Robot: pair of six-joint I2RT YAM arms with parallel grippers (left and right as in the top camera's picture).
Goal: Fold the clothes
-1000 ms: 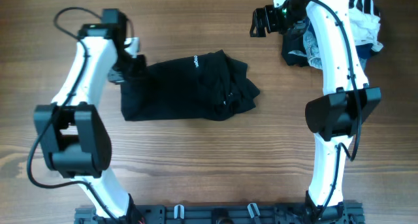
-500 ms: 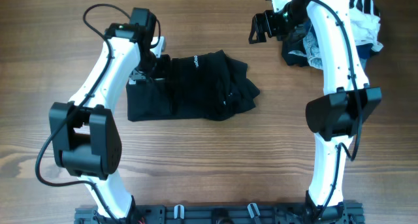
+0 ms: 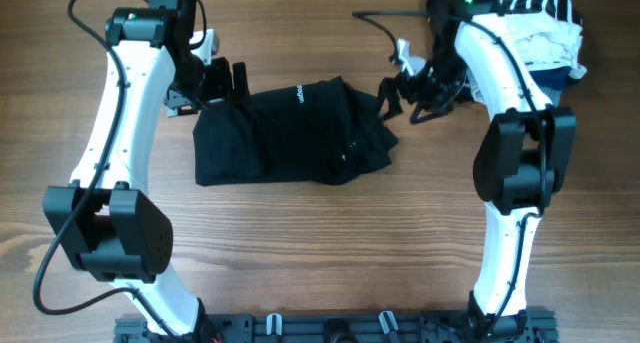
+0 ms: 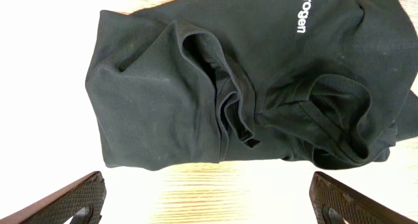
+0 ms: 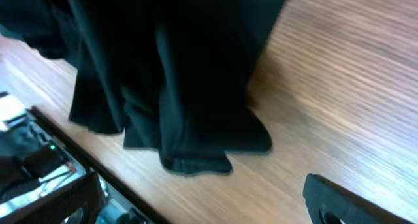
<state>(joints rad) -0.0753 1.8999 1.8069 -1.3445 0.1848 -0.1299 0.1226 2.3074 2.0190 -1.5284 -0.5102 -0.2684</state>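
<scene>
The clothes (image 3: 290, 133), a black T-shirt with a small white logo (image 3: 299, 94), lie in a loosely folded bundle on the wooden table. My left gripper (image 3: 228, 81) hovers open at the bundle's upper left corner. In the left wrist view the shirt (image 4: 228, 74) fills the upper part, with nothing between the gripper's (image 4: 209, 204) two fingers. Just off the bundle's right edge hangs my right gripper (image 3: 400, 101), open. The right wrist view has the shirt's hem (image 5: 163, 67) ahead of that gripper (image 5: 202, 204), with bare wood between its fingers.
A heap of blue, white and striped garments (image 3: 545, 33) lies at the back right corner, behind the right arm. A dark rail (image 3: 330, 328) runs along the table's front edge.
My left gripper let go of the shirt's left edge after carrying it right, and now stands open. The right gripper swung from beside the heap down to the shirt's right edge.
</scene>
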